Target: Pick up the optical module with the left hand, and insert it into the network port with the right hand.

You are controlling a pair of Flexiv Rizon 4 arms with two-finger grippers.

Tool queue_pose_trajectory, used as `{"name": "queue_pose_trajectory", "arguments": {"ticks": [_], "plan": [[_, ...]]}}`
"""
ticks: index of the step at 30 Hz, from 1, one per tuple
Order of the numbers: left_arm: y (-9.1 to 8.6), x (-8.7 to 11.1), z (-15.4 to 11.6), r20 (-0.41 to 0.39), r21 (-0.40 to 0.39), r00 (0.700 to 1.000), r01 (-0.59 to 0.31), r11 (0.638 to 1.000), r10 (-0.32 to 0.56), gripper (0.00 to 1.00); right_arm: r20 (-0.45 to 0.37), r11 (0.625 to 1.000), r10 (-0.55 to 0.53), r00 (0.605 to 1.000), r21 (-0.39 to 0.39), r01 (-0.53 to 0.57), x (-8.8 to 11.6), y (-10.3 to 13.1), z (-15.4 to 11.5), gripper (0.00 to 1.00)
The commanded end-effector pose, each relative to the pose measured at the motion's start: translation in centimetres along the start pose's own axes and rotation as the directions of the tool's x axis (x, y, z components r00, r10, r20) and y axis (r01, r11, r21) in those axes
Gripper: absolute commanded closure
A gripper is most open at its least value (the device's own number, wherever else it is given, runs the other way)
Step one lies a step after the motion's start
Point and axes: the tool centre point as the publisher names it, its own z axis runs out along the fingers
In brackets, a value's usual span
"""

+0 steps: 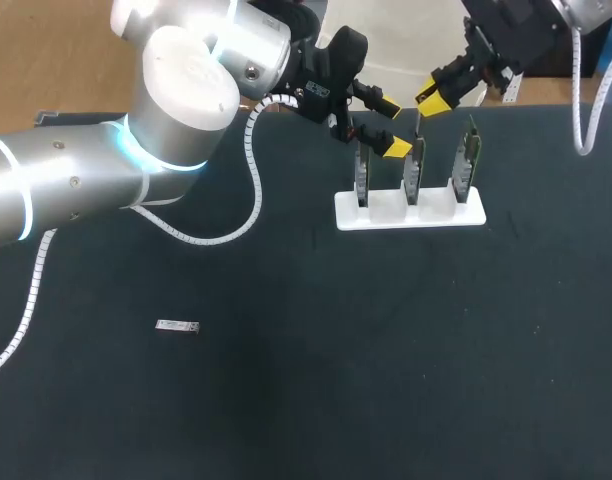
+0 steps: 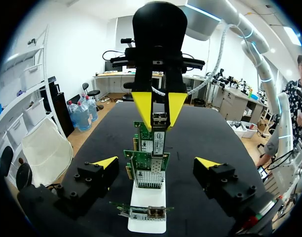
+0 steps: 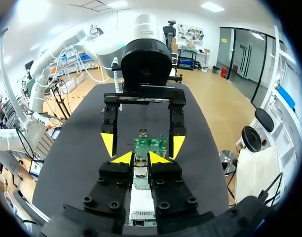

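Note:
In the left wrist view my right gripper is shut on a small silver optical module, held just over the upper edge of the green network cards. The cards stand in a row on a white stand. From overhead, my right gripper hangs above the middle and right cards. My left gripper is open beside the left card, its fingers wide on either side of the row. In the right wrist view my right gripper pinches the module in front of a card.
A second small silver module lies flat on the dark table top, far to the left of the stand. The two arms face each other closely over the stand. My left arm's white cable loops over the table beside it.

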Motion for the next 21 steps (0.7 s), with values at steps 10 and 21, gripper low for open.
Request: {"name": "queue_pose_trajectory", "arguments": {"ticks": [10,21], "plan": [[0.17,-0.1,0.04,-0.005,0.003,1.0,0.002,1.0,-0.001,0.0,-0.008,1.0,-0.01,1.0,0.004,0.01,-0.3,0.17,-0.07,1.0],[0.17,-0.1,0.04,-0.005,0.003,1.0,0.002,1.0,-0.001,0.0,-0.016,1.0,0.001,1.0,-0.004,-0.001,0.05,0.11,0.4,1.0]]}}
